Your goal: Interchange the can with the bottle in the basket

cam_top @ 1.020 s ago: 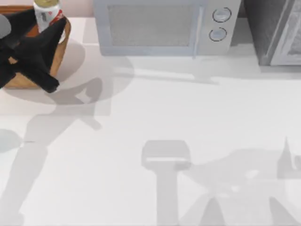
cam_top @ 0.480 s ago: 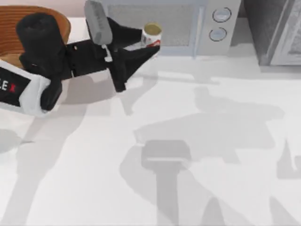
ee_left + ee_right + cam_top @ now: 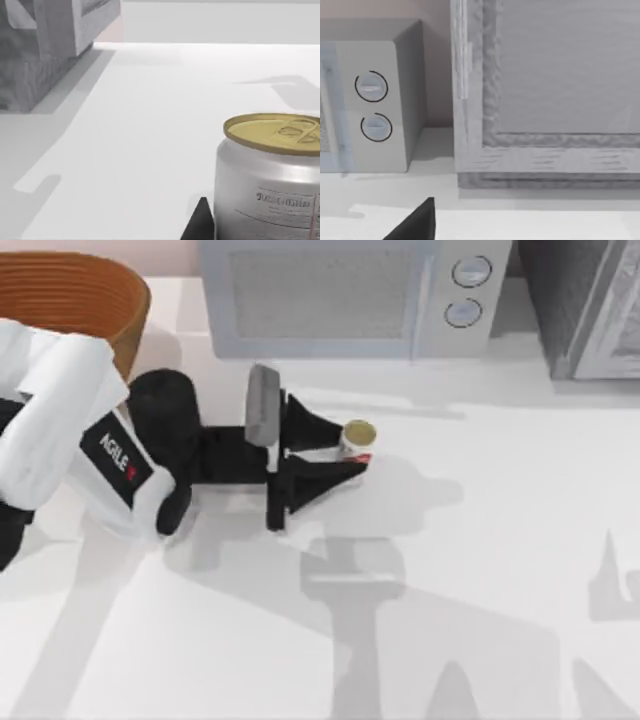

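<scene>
Gold-topped can (tiny grey print unreadable), left jaws clamping it, "AGILE" sleeve

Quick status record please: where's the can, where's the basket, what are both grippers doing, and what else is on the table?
can: upright on the table, in front of the microwave
basket: at the table's far left corner
left gripper: closed around the can, low over the table
right gripper: dark fingertip at the right wrist view's edge, facing the microwave and a grey cabinet
</scene>
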Tool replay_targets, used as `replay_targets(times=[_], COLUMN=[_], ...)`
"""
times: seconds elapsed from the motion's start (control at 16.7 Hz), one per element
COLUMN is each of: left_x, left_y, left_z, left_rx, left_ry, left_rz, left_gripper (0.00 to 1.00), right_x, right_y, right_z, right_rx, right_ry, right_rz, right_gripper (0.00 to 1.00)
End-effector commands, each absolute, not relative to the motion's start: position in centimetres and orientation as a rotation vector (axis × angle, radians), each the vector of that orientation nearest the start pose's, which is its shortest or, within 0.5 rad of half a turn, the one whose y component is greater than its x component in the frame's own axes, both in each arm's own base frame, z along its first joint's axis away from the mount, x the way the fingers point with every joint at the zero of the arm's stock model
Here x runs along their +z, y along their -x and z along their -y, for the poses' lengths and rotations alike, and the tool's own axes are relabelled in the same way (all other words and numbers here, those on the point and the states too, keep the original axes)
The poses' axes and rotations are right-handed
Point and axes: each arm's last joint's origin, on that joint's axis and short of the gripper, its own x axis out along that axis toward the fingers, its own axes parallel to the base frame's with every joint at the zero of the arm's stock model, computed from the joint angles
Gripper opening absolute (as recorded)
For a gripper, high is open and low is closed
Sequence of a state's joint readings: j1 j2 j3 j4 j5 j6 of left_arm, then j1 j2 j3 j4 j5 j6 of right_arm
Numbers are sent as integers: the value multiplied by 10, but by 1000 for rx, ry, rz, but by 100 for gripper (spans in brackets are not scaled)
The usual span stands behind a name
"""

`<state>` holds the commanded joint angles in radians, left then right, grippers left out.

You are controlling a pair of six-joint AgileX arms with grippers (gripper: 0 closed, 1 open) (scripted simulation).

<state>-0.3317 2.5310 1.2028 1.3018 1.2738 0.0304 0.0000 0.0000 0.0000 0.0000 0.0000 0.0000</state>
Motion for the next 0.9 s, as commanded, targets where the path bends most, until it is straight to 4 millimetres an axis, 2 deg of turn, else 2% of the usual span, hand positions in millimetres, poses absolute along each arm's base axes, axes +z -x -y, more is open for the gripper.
replay_targets(times=[0.12,0.36,0.9], left_x=[18,18,18], left_y=[-404,-404,-404], left_z=[166,166,166], left_rx=[-1591,-1591,-1591], left_ry=[0,0,0], left_rz=[0,0,0], left_gripper=[0,0,68], right_x=[160,160,160], right_y=[-106,-106,-106], right_z=[1,1,1], right_rx=[0,0,0], right_ry=[0,0,0], right_rz=[0,0,0], right_gripper=[100,100,100])
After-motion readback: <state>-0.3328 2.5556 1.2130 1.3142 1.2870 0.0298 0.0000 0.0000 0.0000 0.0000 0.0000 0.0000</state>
